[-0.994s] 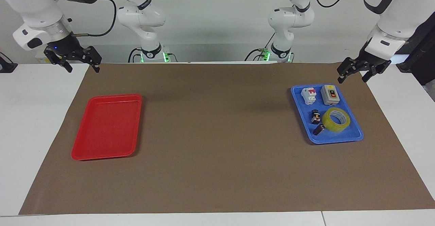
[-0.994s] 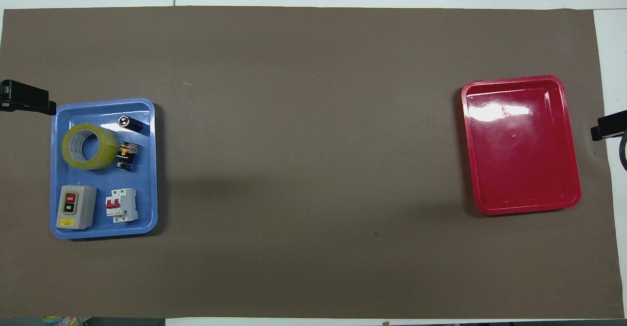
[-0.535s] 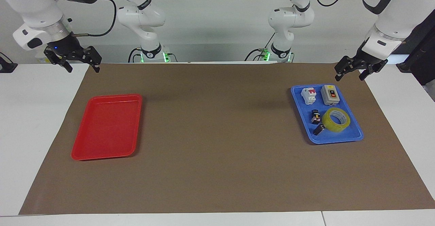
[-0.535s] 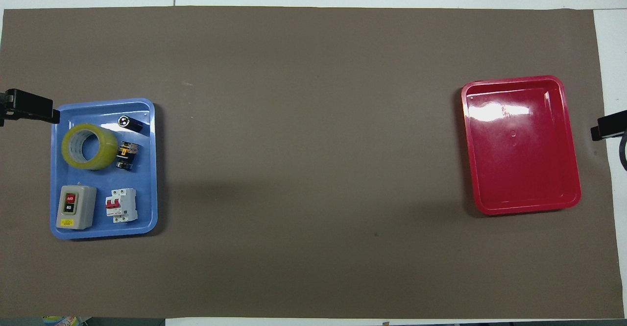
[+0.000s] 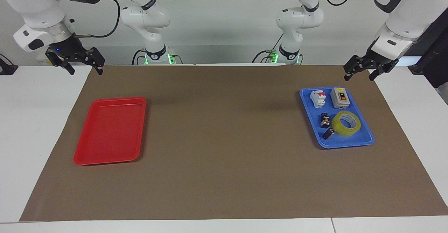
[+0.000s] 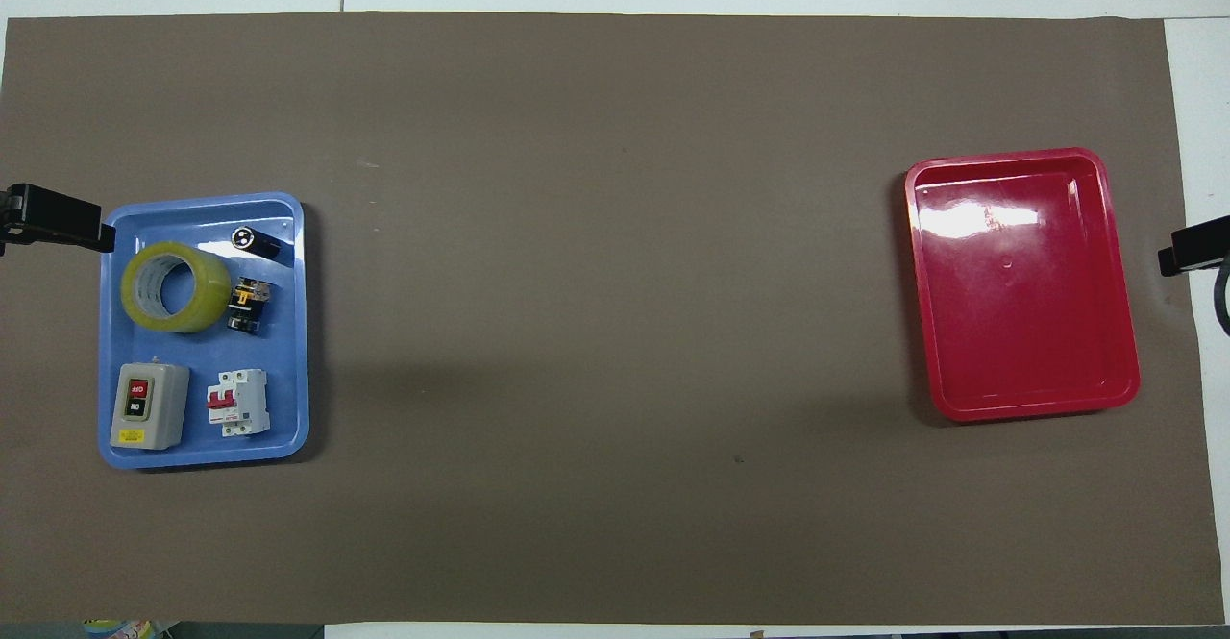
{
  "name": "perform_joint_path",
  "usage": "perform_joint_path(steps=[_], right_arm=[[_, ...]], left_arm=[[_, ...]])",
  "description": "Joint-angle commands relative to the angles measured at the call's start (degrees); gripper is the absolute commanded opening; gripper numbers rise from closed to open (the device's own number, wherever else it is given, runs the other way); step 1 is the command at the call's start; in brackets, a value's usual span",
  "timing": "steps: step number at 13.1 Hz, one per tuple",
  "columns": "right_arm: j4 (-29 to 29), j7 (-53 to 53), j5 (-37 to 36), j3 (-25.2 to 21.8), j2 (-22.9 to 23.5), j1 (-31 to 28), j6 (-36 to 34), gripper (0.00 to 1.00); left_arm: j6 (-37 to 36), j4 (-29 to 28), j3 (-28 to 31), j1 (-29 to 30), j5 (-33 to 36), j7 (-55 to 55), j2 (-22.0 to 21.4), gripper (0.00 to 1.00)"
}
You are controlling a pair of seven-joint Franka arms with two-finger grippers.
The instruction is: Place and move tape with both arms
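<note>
The tape (image 5: 346, 123) is a round, see-through yellow ring. It lies flat in the shiny blue tray (image 5: 364, 140) with four other things — a grey switch box (image 5: 340, 97), a white breaker (image 5: 317, 98) and two small black parts. One smooth red tray (image 5: 109, 131) sits on the brown mat (image 5: 224, 163), well apart from the blue tray. The left gripper (image 5: 360, 72) hangs over the mat's edge by the blue tray, fingers spread, holding nothing. The right gripper (image 5: 82, 66) waits, also spread and empty.
</note>
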Motion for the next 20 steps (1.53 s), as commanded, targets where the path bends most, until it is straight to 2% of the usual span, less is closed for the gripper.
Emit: perform_joint_path(steps=[1, 4, 7, 11, 16, 20], right_arm=[[-0.1, -0.3, 0.0, 0.6, 0.0, -0.6, 0.7, 1.00], [-0.1, -0.3, 0.0, 0.6, 0.0, -0.5, 0.7, 1.00], [-0.1, -0.3, 0.0, 0.6, 0.0, -0.5, 0.7, 1.00], [-0.3, -0.3, 0.0, 0.6, -0.1, -0.5, 0.7, 1.00], [-0.3, -0.4, 0.0, 0.6, -0.1, -0.5, 0.7, 1.00], [-0.3, -0.4, 0.0, 0.6, -0.1, -0.5, 0.7, 1.00]], left_arm=[[5.0, -2.9, 0.3, 2.5, -0.3, 1.7, 0.1, 1.00], [15.6, -10.9, 0.3, 6.0, -0.3, 1.7, 0.7, 1.00], [22.1, -14.1, 0.3, 8.9, -0.3, 1.5, 4.6, 0.99], [32.6, -22.7, 0.3, 11.3, -0.3, 1.0, 6.5, 0.99], [41.8, -29.8, 0.3, 13.9, -0.3, 0.2, 7.7, 0.99], [44.5, -32.0, 0.2, 13.6, -0.3, -1.9, 8.1, 0.96]])
